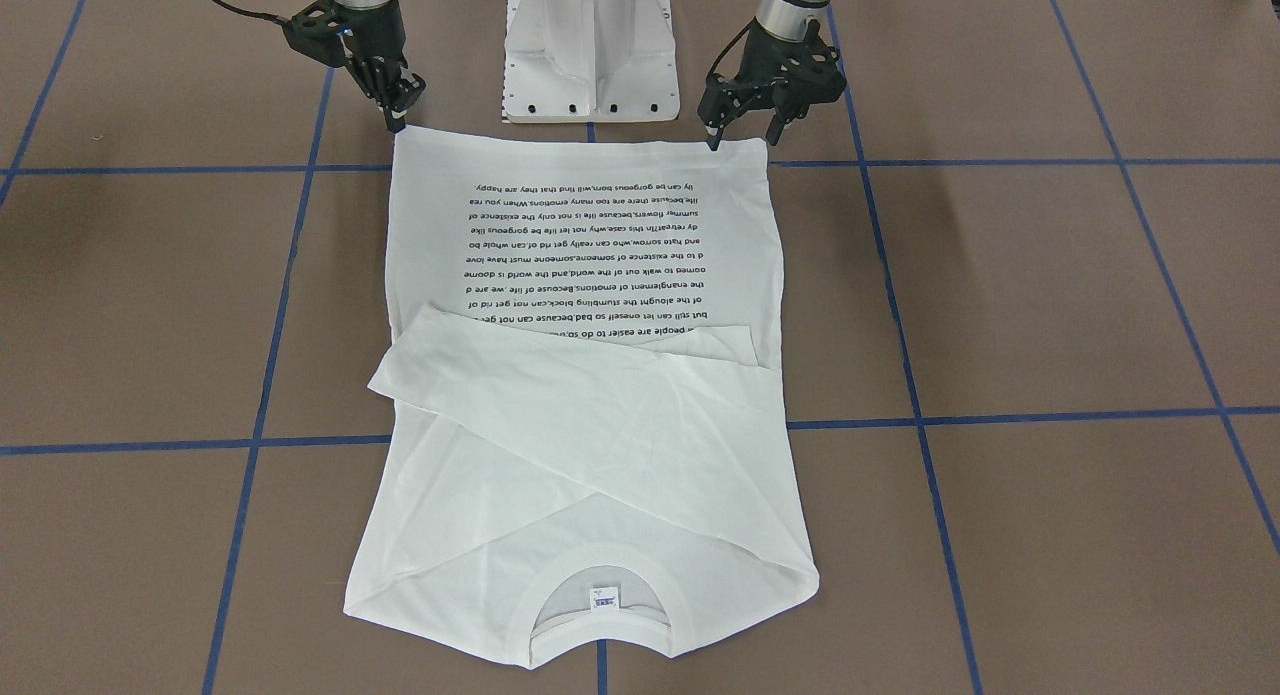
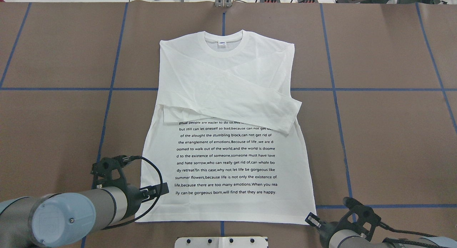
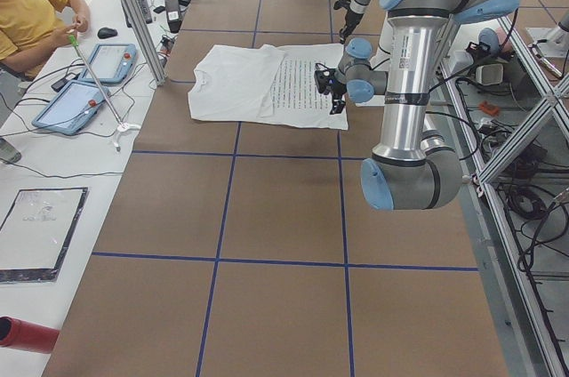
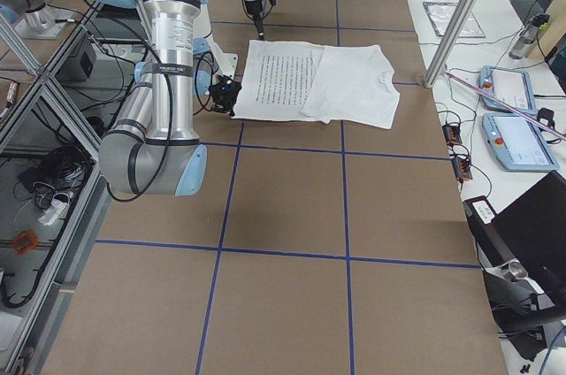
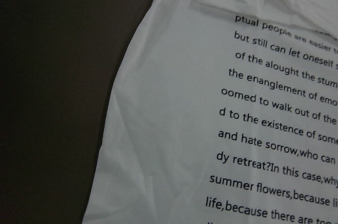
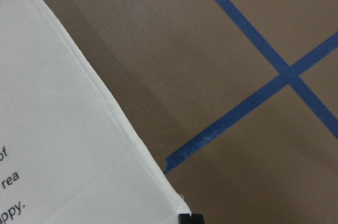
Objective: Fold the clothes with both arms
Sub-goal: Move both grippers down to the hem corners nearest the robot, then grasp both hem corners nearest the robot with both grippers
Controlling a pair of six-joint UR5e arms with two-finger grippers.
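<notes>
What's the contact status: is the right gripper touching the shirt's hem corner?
Yes. The front view puts the right gripper at the T-shirt corner, and the right wrist view shows contact.

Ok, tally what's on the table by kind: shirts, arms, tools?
Shirts: 1, the white shirt
Arms: 2, the left arm and the right arm
Tools: 0
Total: 3
</notes>
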